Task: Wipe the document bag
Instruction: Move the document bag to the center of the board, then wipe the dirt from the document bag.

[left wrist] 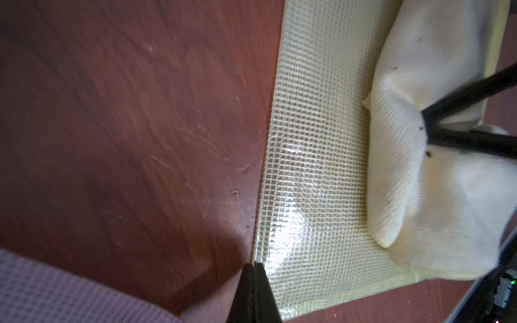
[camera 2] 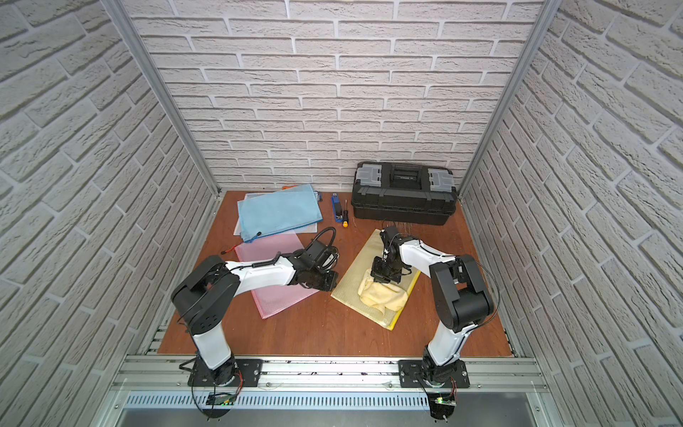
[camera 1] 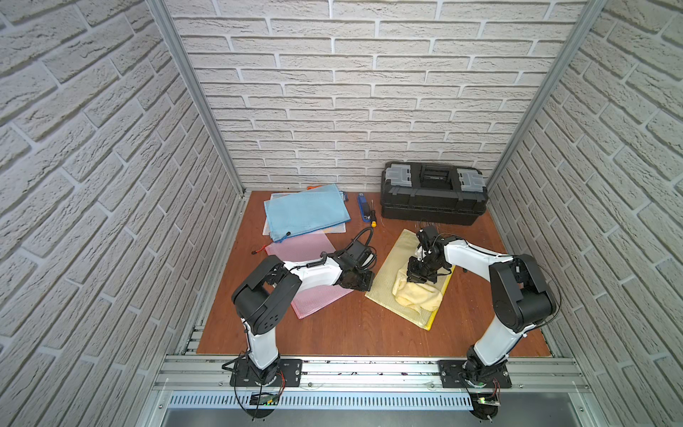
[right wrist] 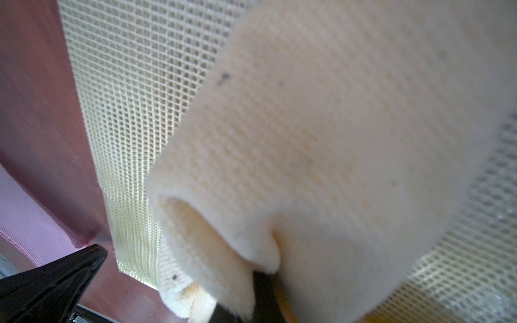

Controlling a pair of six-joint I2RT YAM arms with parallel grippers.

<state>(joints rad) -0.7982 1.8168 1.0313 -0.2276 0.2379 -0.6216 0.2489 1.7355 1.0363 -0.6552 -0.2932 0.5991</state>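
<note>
- In both top views, the yellow mesh document bag (camera 1: 399, 258) lies flat and askew on the brown wooden table (camera 1: 351, 325), right of centre in the frame, in front of the black plastic toolbox (camera 1: 432, 194).
- A crumpled pale yellow cloth (camera 1: 419, 297) sits on the lower half of the bag. The right gripper (camera 1: 415, 279) points down into the cloth's upper edge, jaws pinched on a fold.
- The left gripper (camera 2: 330, 283) rests low at the bag's left edge, over a corner of the pink mesh bag (camera 2: 273, 258). A blue mesh bag (camera 2: 277, 212) lies at the back left.
- In the left wrist view, the left gripper (left wrist: 253, 268) at the bottom centre has its tips pressed together, right on the border of the yellow mesh document bag (left wrist: 313, 167). The cloth (left wrist: 419, 181) fills the right side, with the right gripper (left wrist: 425, 123) clamped on it.
- In the right wrist view, the cloth (right wrist: 321, 125) bulges across most of the frame, a fold of it caught in the right gripper (right wrist: 263, 288) at the bottom edge. The bag's mesh (right wrist: 134, 98) shows on the left and the left gripper (right wrist: 98, 253) in the lower left corner.
</note>
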